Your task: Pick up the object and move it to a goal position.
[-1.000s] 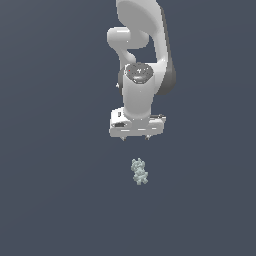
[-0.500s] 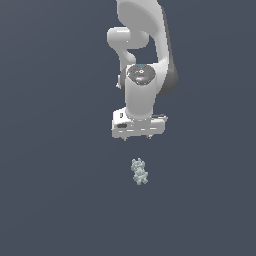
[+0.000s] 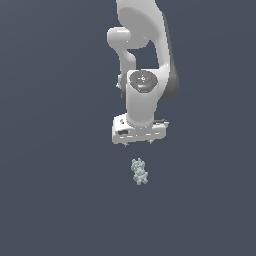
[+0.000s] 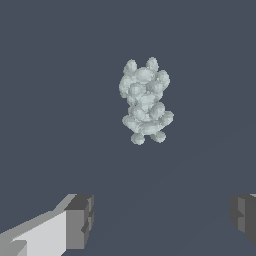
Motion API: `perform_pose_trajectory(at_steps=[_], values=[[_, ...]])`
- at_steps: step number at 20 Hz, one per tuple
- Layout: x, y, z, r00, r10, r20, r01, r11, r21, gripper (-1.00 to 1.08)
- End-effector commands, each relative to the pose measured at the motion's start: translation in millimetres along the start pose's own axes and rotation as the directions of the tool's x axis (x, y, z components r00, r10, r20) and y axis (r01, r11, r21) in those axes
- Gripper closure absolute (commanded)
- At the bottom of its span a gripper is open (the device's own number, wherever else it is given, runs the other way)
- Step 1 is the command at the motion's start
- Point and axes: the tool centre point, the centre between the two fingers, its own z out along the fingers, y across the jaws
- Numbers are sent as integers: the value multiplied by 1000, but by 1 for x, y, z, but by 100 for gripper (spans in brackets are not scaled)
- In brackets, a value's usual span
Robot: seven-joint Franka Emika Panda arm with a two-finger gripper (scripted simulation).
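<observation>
None of the task can be judged as done so far: the object (image 3: 139, 171) is seen lying on the dark desk (image 3: 50, 200), untouched and apart from the end effector (image 3: 138, 142). No edge or corner of the desk is shown in either view, so the object can only be placed as resting on the bare surface, near the middle of the exterior view and somewhat toward its lower edge, with the arm's white hand poised above and beyond it. In the wrist view the end effector (image 4: 160, 220) is shown released, its two dark fingertips (image 4: 80, 220) set wide apart with nothing between them, and the pale grey-green knobbly object (image 4: 145, 100) is seen ahead of the gap, not yet inside it. The object is much narrower than the spread of the fingers, so clearance on both sides is judged to be ample. What is left appears to be the whole sequence: the fingers are to be brought over and around the object, closed on it, and the object lifted and carried. No goal marker is visible in either picture, so its place cannot be told.
</observation>
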Motion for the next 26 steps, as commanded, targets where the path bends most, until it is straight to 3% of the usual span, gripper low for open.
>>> perform_pose_trajectory(at_steps=[1, 14, 26], values=[[9, 0, 4, 1000, -11, 0, 11, 1000, -2, -92], [64, 1, 34, 996, -84, -2, 84, 996, -15, -92], [78, 1, 44, 995, -104, -1, 104, 994, -18, -92]])
